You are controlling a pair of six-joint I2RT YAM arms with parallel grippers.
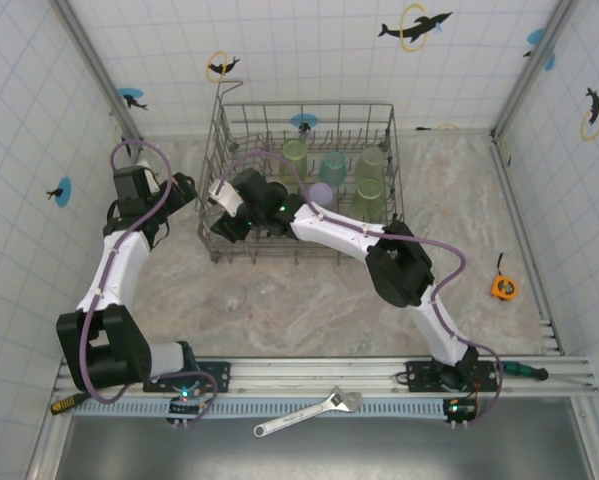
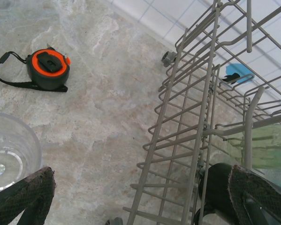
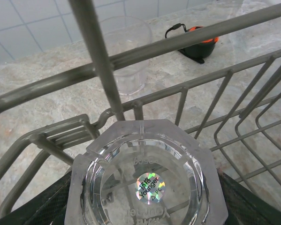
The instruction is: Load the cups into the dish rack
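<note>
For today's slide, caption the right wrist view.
Right gripper holds a clear cup, base toward camera, at the dish rack's wire wall.

the rack (image 3: 201, 35) is dull grey metal wire, and the clear cup (image 3: 107, 164) at six o'clock in the right wrist view is glossy see-through plastic with a shiny rainbow sticker (image 3: 148, 186) on its base. the table (image 2: 98, 117) looks like smooth marbled stone. the tape measure (image 2: 49, 70), at ten o'clock in the left wrist view, is matt orange and black plastic.

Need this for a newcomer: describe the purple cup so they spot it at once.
Find the grey wire dish rack at the back of the table. Inside, near its middle, sits the purple cup: it alone is lavender, its neighbours green or teal.
</note>
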